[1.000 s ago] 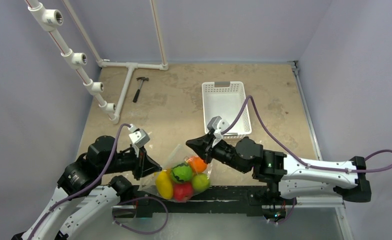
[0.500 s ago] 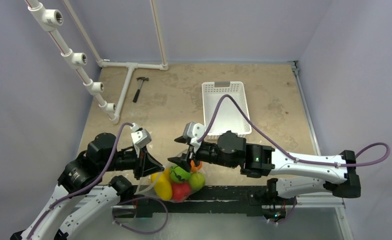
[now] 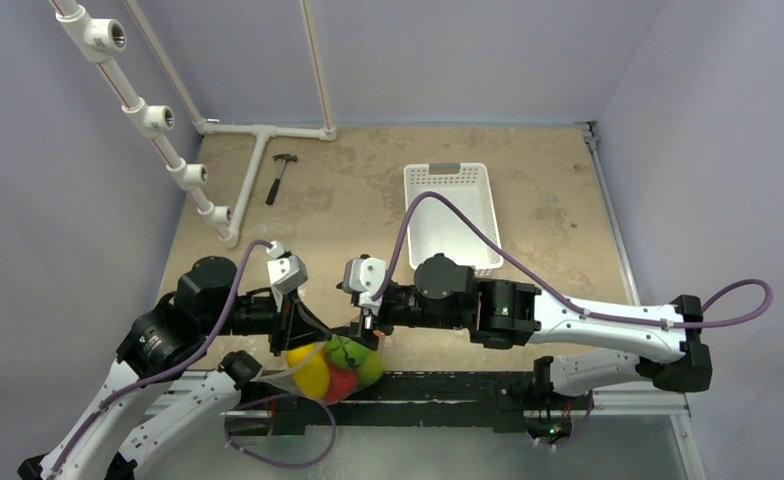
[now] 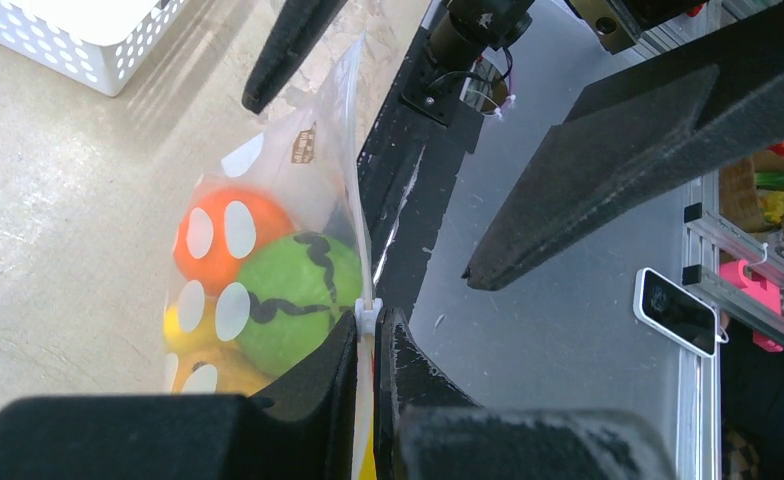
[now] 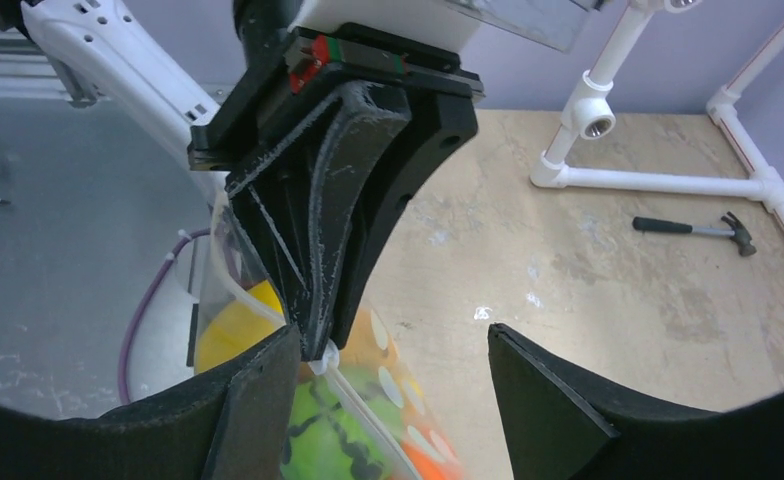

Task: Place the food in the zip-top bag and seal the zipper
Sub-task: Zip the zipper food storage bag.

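Surface and room: the bench [image 3: 368, 200] was a worn tan board, enclosed by plain lavender walls. White pipes [image 3: 260, 130] ran along its far left corner and left edge. A hammer [image 3: 280, 178] lay near the far left corner. A white basket [image 3: 468, 185] stood right of centre, towards the far edge.

Task items: the bag [image 4: 313, 140] sat at the near edge, left of centre, between the two arms. The food [image 3: 333, 368] was inside it: yellow, red and green pieces seen from above, with an orange one barely visible from there but clear from the left wrist.

Left jaws: shut tight on the zipper [image 4: 358, 180], pinching it just below a small white clip, with the strip running upright out of the grip.

Right jaws: spread wide and holding nothing. They stood immediately beside the left jaws, one finger on each side of the bag's mouth edge. Whether either finger touched the plastic could not be determined.

Change from a second earlier: the right jaws had then been closed and positioned right of the bag, towards the basket. They had since opened and moved left to meet the left jaws. The bag and its contents had shifted left along the near edge, and the orange piece was now barely visible from above. Hammer, basket and pipes had not moved.
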Motion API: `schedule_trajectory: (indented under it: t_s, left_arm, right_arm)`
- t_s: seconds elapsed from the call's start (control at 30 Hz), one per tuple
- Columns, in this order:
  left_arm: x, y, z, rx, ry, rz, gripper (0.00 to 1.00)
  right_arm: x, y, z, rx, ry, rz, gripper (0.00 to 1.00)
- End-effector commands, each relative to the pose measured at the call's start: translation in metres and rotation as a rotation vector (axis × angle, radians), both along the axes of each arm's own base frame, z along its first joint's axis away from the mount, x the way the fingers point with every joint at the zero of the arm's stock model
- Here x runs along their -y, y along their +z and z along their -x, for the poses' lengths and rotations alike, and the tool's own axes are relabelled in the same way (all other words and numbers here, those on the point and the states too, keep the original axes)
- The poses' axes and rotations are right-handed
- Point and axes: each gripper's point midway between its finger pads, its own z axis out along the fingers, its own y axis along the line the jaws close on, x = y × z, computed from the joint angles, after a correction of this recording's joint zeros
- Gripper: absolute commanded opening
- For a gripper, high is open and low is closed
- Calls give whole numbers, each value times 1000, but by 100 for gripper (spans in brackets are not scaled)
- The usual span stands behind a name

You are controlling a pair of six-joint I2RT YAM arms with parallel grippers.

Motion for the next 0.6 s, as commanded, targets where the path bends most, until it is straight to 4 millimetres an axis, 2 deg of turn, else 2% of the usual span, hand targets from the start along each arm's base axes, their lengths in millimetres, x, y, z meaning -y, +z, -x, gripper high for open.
schedule_trajectory:
  t_s: [0.0, 0.1, 0.2, 0.37, 0.57]
  left_arm:
    - [9, 32, -1, 91, -53, 77, 0]
    - [10, 31, -1, 86, -59, 74, 0]
    - [10, 31, 0, 84, -64, 74, 0]
    - [11, 32, 1, 83, -72, 77, 0]
    - [11, 33, 3, 83, -83, 83, 0]
  right_arm:
    - [2, 20, 6, 58, 62, 3, 72]
    - [4, 22, 13, 70, 109, 13, 72]
    - [3, 16, 16, 74, 132, 45, 72]
    - [2, -3, 15, 84, 145, 115, 72]
    - [2, -30, 8, 67, 123, 192, 67]
